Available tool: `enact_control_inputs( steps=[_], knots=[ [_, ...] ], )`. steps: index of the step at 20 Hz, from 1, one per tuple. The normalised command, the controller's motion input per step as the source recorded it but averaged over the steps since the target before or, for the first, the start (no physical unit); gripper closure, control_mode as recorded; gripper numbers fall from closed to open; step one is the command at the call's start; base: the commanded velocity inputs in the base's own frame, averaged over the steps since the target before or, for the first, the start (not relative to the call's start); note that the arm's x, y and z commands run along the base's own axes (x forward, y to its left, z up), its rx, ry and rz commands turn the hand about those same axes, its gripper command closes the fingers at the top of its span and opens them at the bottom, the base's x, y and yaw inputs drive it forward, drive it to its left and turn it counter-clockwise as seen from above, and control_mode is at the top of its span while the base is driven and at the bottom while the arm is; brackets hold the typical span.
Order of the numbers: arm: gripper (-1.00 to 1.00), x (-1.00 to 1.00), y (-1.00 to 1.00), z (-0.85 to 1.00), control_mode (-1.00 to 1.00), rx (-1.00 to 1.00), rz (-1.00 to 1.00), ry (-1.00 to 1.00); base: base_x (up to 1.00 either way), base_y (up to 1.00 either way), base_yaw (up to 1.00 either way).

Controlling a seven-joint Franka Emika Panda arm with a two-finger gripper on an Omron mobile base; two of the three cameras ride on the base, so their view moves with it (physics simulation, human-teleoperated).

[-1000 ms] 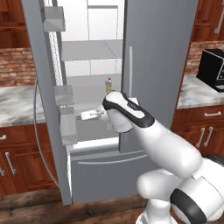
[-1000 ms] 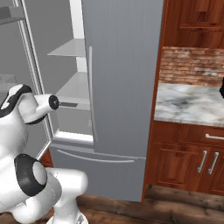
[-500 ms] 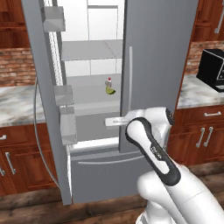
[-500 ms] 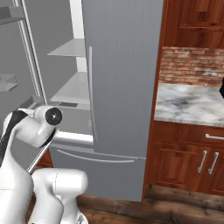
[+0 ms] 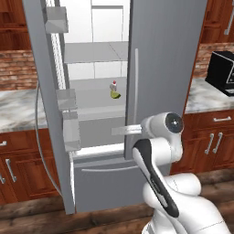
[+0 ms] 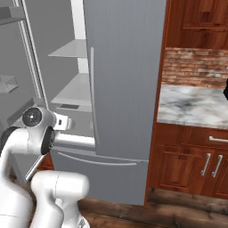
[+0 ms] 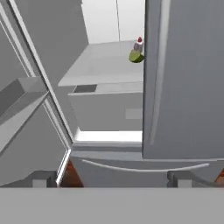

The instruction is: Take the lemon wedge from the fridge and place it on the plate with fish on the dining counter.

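Observation:
The fridge (image 5: pixel 164 68) stands with its left door (image 5: pixel 48 114) swung open and its right door shut. On the middle shelf, far back, the tiny yellow-green lemon wedge (image 5: pixel 116 95) lies beside a small white bottle with a red cap (image 5: pixel 114 85). In the hand view the lemon wedge (image 7: pixel 136 57) sits at the upper middle, against the edge of the fridge's right door (image 7: pixel 188 87). My gripper (image 7: pixel 111 179) is open and empty, well short of the wedge and below its shelf. The gripper (image 5: pixel 116 131) hovers in front of the lower compartment. The plate, the fish and the dining counter are out of view.
Clear bins (image 5: pixel 68 98) hang on the inside of the open door. The bottom drawer (image 5: pixel 105 178) is shut. Marble counters on red-brown cabinets flank the fridge on the left (image 5: pixel 18 109) and the right (image 5: pixel 208 93), the right one bearing a black appliance (image 5: pixel 221 73).
The arm has folded back and down from the fridge opening, and the hand has slid slightly right and lower. The lemon wedge and bottle have not moved. The gripper stays open.

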Motion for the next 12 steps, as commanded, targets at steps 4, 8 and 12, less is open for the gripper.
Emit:
enact_control_inputs(
  steps=[4,8,12],
  knots=[
    [-1.0,0.0,-0.73,0.0,-1.0,-0.35,-0.32,0.2,0.0,0.0,0.0],
    [-1.0,0.0,-0.28,0.0,-1.0,-0.19,-0.13,0.06,0.0,0.0,0.0],
    [-1.0,0.45,-0.07,-0.01,-1.0,0.05,0.0,-0.03,0.0,0.0,0.0]
  ],
)
